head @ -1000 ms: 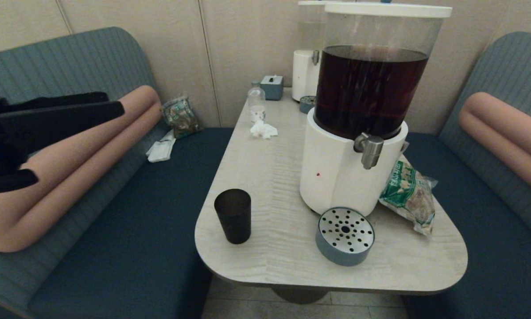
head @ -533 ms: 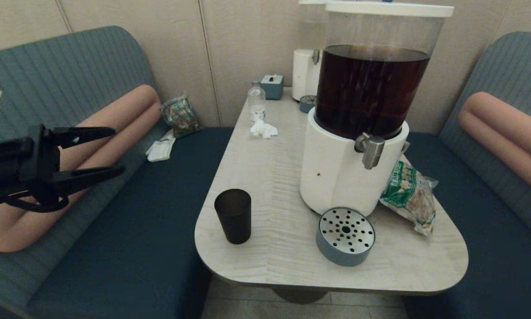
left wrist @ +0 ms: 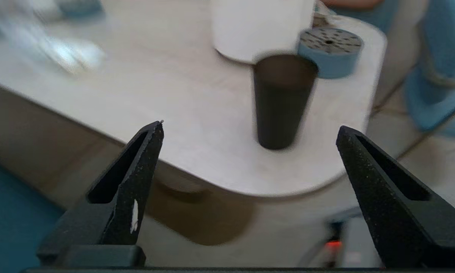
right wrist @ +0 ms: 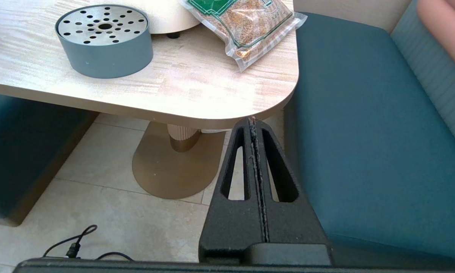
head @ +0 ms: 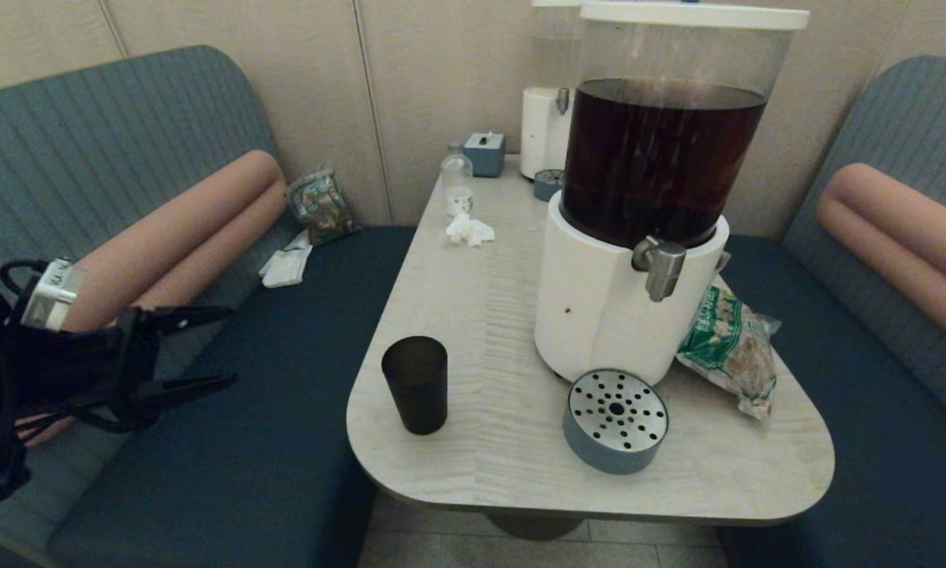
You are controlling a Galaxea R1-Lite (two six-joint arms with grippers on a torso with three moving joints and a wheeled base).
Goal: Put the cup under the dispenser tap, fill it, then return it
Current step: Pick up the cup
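Note:
The dark smoky cup [head: 415, 383] stands upright near the table's front left corner and shows ahead of the fingers in the left wrist view [left wrist: 282, 100]. The brushed-silver dispenser tap [head: 659, 267] juts from the white base under the dark brown tank [head: 662, 158]. My left gripper [head: 232, 347] hangs over the left bench seat, well left of the cup, open and empty, its tips level with the cup [left wrist: 250, 127]. My right gripper [right wrist: 252, 120] is shut on nothing, low beside the table's front right corner, out of the head view.
A round grey drip tray [head: 615, 420] with a perforated metal top sits in front of the dispenser. A green snack bag [head: 729, 347] lies to its right. A small clear bottle [head: 457, 183], crumpled tissue [head: 469, 230] and a second dispenser [head: 547, 126] stand further back.
My left gripper has dropped from high at the left edge down to about cup height and turned its open fingers toward the table. The cup has not moved.

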